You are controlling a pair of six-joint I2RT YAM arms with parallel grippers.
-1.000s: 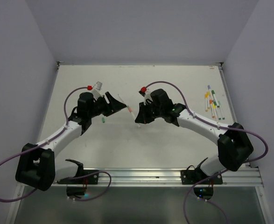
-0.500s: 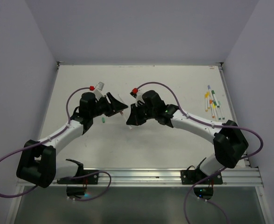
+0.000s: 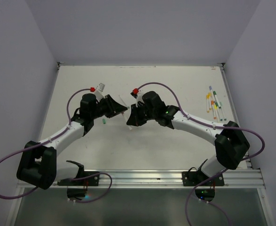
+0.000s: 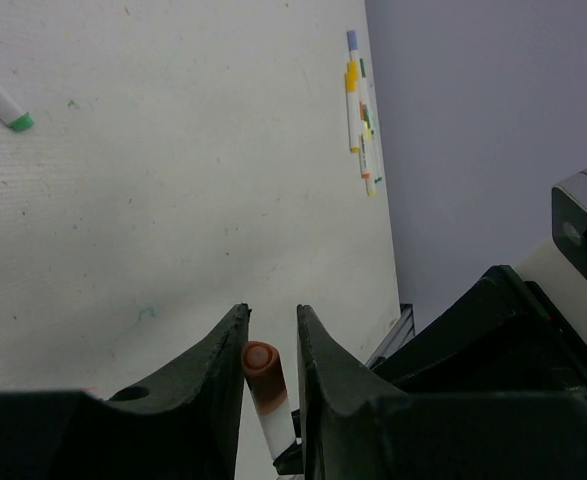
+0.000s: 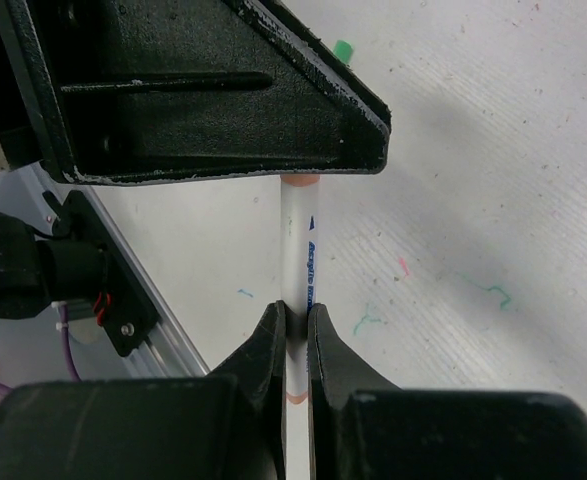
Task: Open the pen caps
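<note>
Cap: orange-brown cap (image 4: pixel 260 358) sits end-on to the L wrist cam, on the tip of the pen (image 5: pixel 299 255), mid-air over table (image 3: pixel 175 80) centre.
Pen: white barrel w/ blue print, running from the R grip up to the cap.
Left gripper (image 4: pixel 271 312): jaws apart, one each side of the cap. A sliver of gap shows on one side, so not clamped.
Right gripper (image 5: pixel 295 318): pinched tight on the barrel, a short way back from the cap.
Step (judged): L closes on the cap, then pull-off.
Do it well: L pads on the cap only, none on the barrel. R holds firm. Pull straight along the pen axis, w/ a slight twist if it sticks.
Risk: an off-axis tug bends the pen or slips it in R's grip.
Around: spare pens (image 3: pixel 214 103) lie in a row at the far R edge. Loose green cap (image 3: pixel 103 121) lies near the L arm.
</note>
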